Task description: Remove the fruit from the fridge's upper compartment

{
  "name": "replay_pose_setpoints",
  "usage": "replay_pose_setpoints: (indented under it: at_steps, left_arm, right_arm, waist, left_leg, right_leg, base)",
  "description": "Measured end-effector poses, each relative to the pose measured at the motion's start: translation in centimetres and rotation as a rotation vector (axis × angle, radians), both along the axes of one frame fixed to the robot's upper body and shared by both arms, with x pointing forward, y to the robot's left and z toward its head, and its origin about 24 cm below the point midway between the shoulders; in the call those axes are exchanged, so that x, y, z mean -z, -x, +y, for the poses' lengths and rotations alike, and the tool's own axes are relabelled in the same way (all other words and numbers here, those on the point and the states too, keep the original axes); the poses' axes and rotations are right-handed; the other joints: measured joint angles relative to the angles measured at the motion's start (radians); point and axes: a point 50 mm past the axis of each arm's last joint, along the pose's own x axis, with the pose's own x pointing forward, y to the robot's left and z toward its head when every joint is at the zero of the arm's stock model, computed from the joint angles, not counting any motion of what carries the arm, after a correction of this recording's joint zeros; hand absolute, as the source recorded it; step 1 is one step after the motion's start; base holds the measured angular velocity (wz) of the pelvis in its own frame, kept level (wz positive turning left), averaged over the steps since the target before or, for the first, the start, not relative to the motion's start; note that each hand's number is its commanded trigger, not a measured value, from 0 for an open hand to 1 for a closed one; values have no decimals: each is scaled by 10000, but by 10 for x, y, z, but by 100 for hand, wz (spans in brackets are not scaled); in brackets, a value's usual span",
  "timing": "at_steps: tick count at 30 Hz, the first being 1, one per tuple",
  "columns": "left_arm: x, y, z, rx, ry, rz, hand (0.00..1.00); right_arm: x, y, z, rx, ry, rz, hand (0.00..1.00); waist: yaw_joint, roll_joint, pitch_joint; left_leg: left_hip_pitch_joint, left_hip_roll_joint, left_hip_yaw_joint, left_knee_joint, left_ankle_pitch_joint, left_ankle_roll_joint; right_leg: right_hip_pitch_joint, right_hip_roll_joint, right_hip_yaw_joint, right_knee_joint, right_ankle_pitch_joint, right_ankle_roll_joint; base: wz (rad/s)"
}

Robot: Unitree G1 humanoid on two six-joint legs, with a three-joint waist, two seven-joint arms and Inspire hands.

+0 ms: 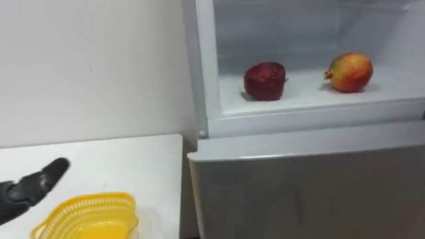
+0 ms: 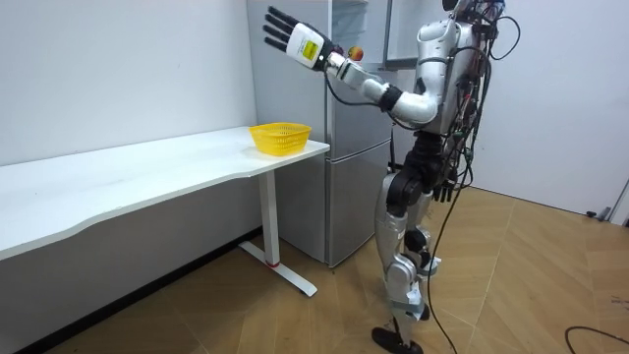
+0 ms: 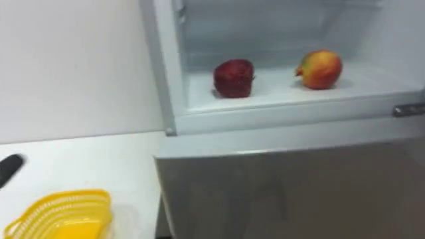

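The upper fridge compartment point(image 1: 312, 40) stands open, and two fruits sit on its white shelf point(image 1: 312, 99). In the left eye view a dark red fruit point(image 1: 264, 81) lies at about 2 o'clock from the middle of the frame. A red-and-yellow fruit point(image 1: 349, 72) sits at 2 o'clock, well apart from the first and to its right. Neither is touched by anything.

The left hand point(image 1: 32, 187) comes in at 8 o'clock. Its dark fingers point(image 1: 53, 169) are stretched out straight over the white tabletop point(image 1: 119, 156) and have hold of nothing. The room view shows this hand raised high in front of the fridge with the fingers spread.

A yellow mesh basket point(image 1: 86, 214) sits on the tabletop at 7 o'clock, just below the hand and near the tabletop's end beside the fridge. The closed lower fridge door point(image 1: 312, 192) takes up 5 o'clock.

The robot stands upright on the wooden floor point(image 2: 511, 285), facing the fridge.
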Motion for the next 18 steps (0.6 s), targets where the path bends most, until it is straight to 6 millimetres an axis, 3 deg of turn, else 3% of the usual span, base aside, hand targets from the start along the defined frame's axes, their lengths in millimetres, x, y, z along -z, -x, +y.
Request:
replay_pose_setpoints:
  at_steps: [1,3,6,8,9,11,14,17,18]
  left_arm:
    - [11,5,10,-823,375,390,0]
    - [29,13,25,-2072,879,1033,0]
    - [76,35,41,-4057,2101,2607,0]
    - [121,58,49,-5448,3148,4274,0]
    - [131,64,49,-5785,3420,4631,0]
    - [172,85,47,-6811,4245,6319,0]
    - [217,115,35,-7708,5150,8445,0]
    - [245,139,20,-8008,5634,10092,0]
    - [250,144,17,-8050,5693,10379,0]
  right_arm:
    - [0,1,-1,134,22,-1,0]
    - [0,2,0,268,0,-15,0]
    - [0,-1,-1,301,-3,-121,0]
    - [0,-1,0,316,-38,-152,0]
    - [0,-1,1,278,-55,-157,0]
    - [1,4,5,329,-232,-24,0]
    - [1,5,4,359,-319,135,0]
    - [1,8,5,397,-430,223,0]
    - [1,8,5,399,-452,234,0]
  waist:
    - [117,43,-40]
    - [335,72,-49]
    - [532,103,-52]
    - [607,91,-58]
    - [598,89,-59]
    - [654,82,-118]
    - [641,-33,-81]
    - [614,-43,-92]
    - [610,-128,-61]
  left_leg:
    - [-19,-36,-33,1,0,1]
    - [-22,-89,-160,-4,-1,1]
    - [-9,-201,-237,-3,1,3]
    - [-82,-268,-436,-3,-19,36]
    - [-119,-267,-476,3,-52,93]
    - [-165,-304,-687,-28,-99,162]
    - [-166,-355,-752,-28,-134,218]
    - [-106,-363,-793,-81,-165,255]
    - [-100,-368,-791,-91,-173,261]
  right_leg:
    - [-22,-41,-36,35,-70,114]
    - [-69,-115,-125,134,-47,97]
    - [-104,-252,-187,304,-58,139]
    - [-109,-336,-306,373,-117,235]
    - [-118,-340,-375,370,-120,246]
    - [-103,-402,-578,413,-124,253]
    - [-73,-437,-640,456,-124,278]
    - [52,-465,-680,362,-94,311]
    - [51,-469,-681,361,-98,318]
  base:
    - [22]
    - [17]
    - [10]
    - [17]
    - [29]
    - [28]
    - [8]
    - [4]
    - [0]
